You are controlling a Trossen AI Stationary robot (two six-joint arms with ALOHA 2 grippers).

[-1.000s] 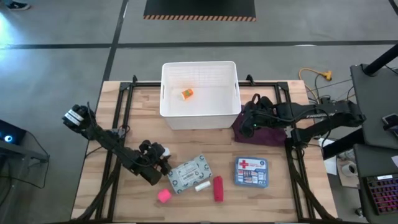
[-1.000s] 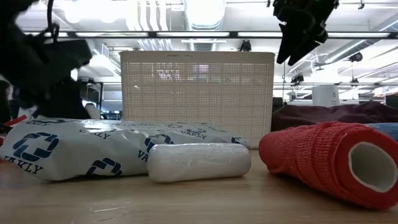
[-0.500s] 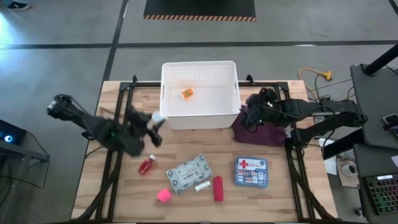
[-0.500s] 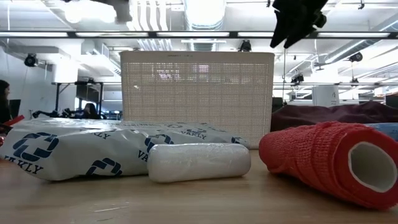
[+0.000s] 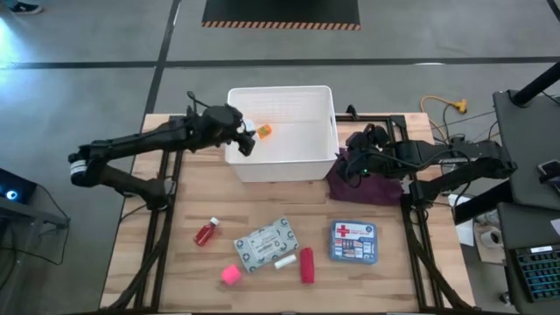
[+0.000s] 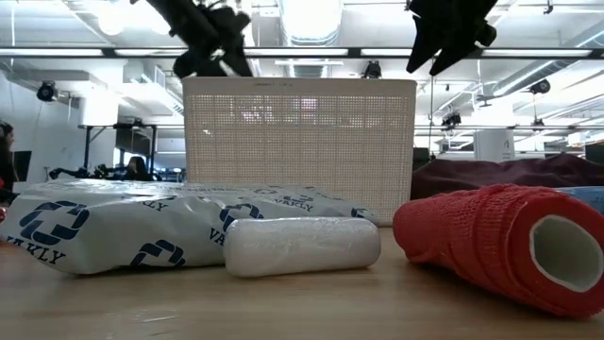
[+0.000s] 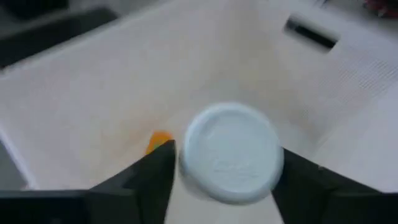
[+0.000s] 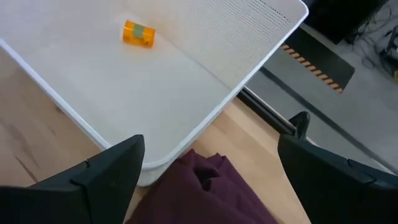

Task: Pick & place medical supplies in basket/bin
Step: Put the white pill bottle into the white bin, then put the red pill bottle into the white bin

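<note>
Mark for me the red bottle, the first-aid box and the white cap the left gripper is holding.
red bottle (image 5: 205, 233): high view, middle of its body.
first-aid box (image 5: 353, 241): high view, centre of its lid.
white cap (image 7: 231, 153): left wrist view, centre of its round face, between the fingers.

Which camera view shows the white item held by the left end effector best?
The left wrist view: the round white cap fills the middle, clamped between the left end effector fingers over the bin. The high view shows only a small white spot at the bin's left wall. The low and right wrist views do not show it clearly.
</note>
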